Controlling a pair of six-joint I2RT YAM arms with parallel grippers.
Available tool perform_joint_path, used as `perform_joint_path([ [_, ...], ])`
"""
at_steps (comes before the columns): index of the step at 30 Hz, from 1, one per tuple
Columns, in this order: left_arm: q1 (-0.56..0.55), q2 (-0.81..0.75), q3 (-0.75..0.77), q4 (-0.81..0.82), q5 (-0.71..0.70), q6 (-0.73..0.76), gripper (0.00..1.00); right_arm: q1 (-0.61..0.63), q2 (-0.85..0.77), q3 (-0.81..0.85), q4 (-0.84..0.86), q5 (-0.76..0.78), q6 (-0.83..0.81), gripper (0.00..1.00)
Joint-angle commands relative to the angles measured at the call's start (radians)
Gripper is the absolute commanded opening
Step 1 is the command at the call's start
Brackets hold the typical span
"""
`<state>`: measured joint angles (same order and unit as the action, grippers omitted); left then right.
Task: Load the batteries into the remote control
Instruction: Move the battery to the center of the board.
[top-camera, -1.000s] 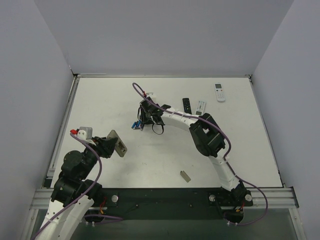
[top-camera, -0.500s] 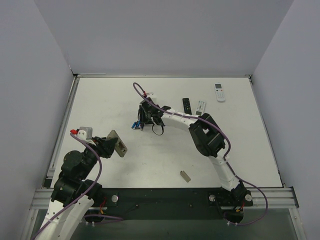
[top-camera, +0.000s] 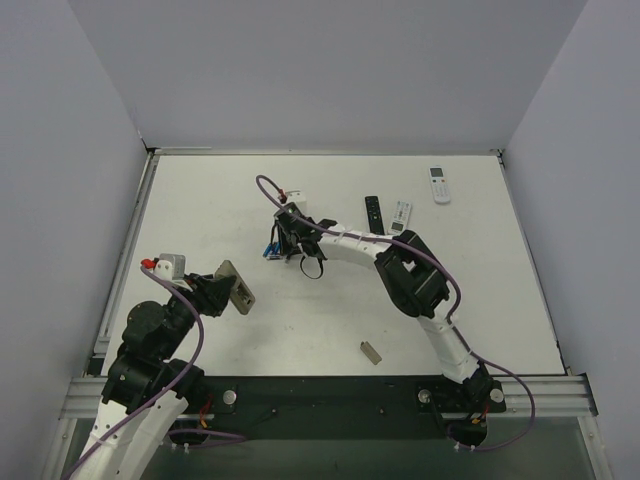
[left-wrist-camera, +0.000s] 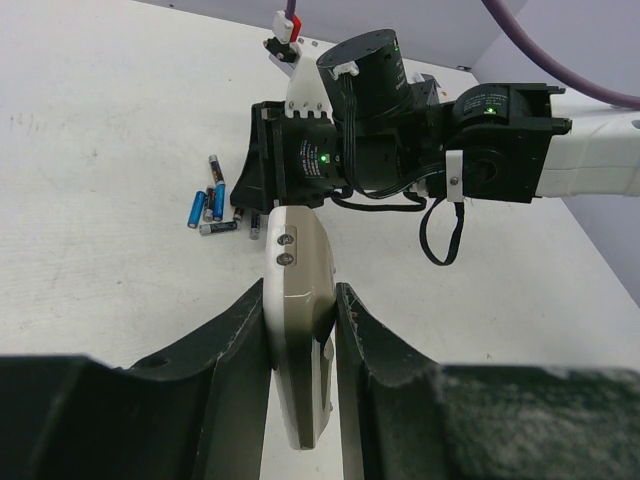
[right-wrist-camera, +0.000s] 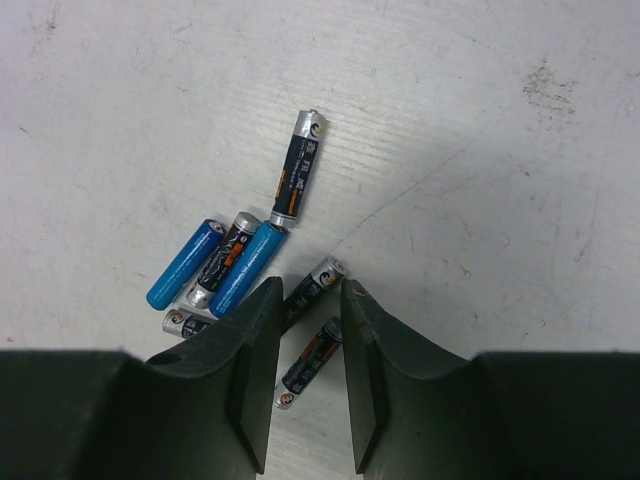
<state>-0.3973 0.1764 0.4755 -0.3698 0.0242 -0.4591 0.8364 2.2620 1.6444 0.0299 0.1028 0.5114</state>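
My left gripper (left-wrist-camera: 300, 300) is shut on the remote control (left-wrist-camera: 300, 250) and holds it on edge above the table, grey-tan back showing. In the top view this remote control (top-camera: 238, 288) sits at the left gripper (top-camera: 218, 292). The batteries (top-camera: 270, 250), blue and black, lie in a loose cluster mid-table. My right gripper (right-wrist-camera: 310, 292) hovers low over them, with its jaws a narrow gap apart. Two black batteries (right-wrist-camera: 310, 358) lie on the table between its fingers (right-wrist-camera: 255, 340). Two blue batteries (right-wrist-camera: 186, 263) and more black ones (right-wrist-camera: 298, 168) lie just beyond. The right gripper (top-camera: 286, 240) is next to the cluster.
A slim black remote (top-camera: 372, 211) and a small white remote (top-camera: 402, 214) lie behind the right arm. Another white remote (top-camera: 439, 184) is at the back right. A small tan cover piece (top-camera: 371, 352) lies near the front edge.
The right wrist has shifted slightly left and nearer over the batteries. The left arm and the remote control have not moved.
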Motion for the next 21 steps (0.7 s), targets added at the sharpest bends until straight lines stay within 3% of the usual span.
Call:
perform_joint_path([
  [1,0.003,-0.014,0.003,0.069,0.014,0.008,0.0,0.018,-0.03,-0.06,-0.079,0.032,-0.025,0.26],
  [11,0.003,-0.011,0.003,0.072,0.017,0.008,0.0,0.013,-0.068,-0.141,-0.081,0.058,-0.047,0.26],
  [16,0.003,-0.009,0.003,0.074,0.017,0.008,0.0,0.004,-0.099,-0.169,-0.055,0.014,-0.062,0.36],
  [21,0.002,-0.006,0.002,0.074,0.022,0.007,0.0,0.006,-0.113,-0.158,-0.042,-0.017,-0.086,0.38],
])
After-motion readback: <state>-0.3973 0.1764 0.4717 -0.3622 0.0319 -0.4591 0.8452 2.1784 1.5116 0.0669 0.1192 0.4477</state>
